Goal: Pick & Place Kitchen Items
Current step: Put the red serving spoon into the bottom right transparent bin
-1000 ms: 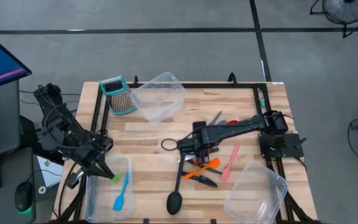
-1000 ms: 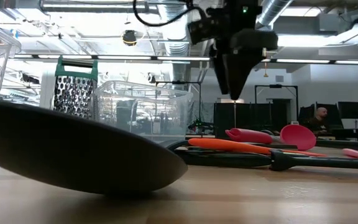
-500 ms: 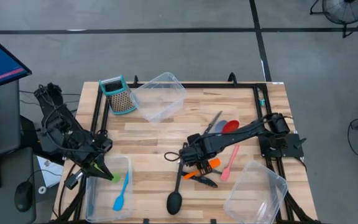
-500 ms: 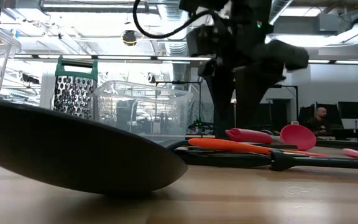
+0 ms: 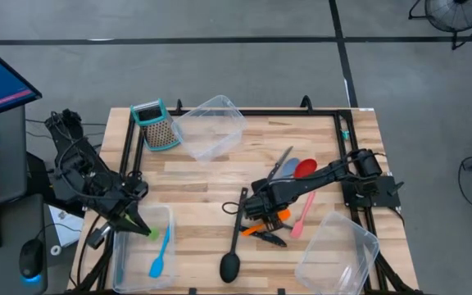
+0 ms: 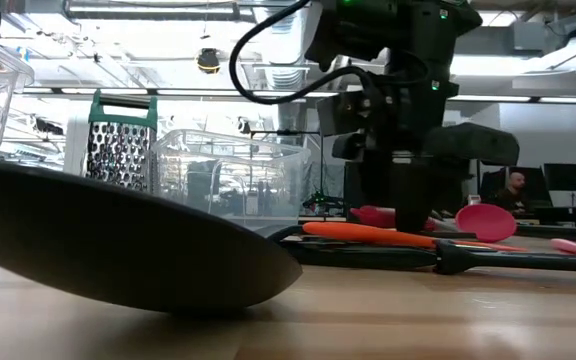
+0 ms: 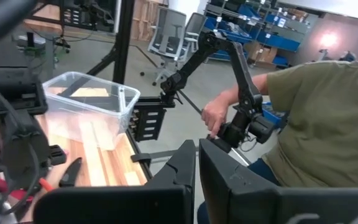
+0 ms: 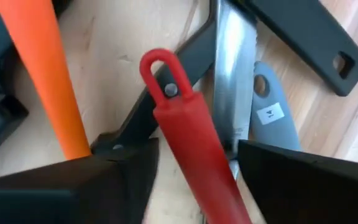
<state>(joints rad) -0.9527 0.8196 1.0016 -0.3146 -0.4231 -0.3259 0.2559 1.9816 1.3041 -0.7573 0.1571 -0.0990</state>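
We take the box grater (image 5: 156,124) at the desk's (image 5: 195,184) far left corner as our landmark.

Left tool (image 5: 140,225): fingers pressed together, holding nothing, over the near-left clear tub (image 5: 121,254), on the near side of the grater. In that tub lies a blue spatula (image 5: 161,255).

A second clear tub (image 5: 211,125) lies tipped just right of the grater.

Black ladle (image 5: 233,246): well right of the grater and nearer the desk's front edge, bowl toward the front.

Right tool (image 5: 262,206): lowered into the utensil pile, far right of the grater. In the right wrist view its fingers (image 8: 98,180) stand apart on either side of the red spoon's handle (image 8: 188,130); we cannot tell if they touch it. An orange spatula (image 8: 42,74), a knife (image 8: 232,74) and a grey handle (image 8: 269,112) lie beside it.

A pink spatula (image 5: 301,215) and a third tub (image 5: 338,254) lie farther right.
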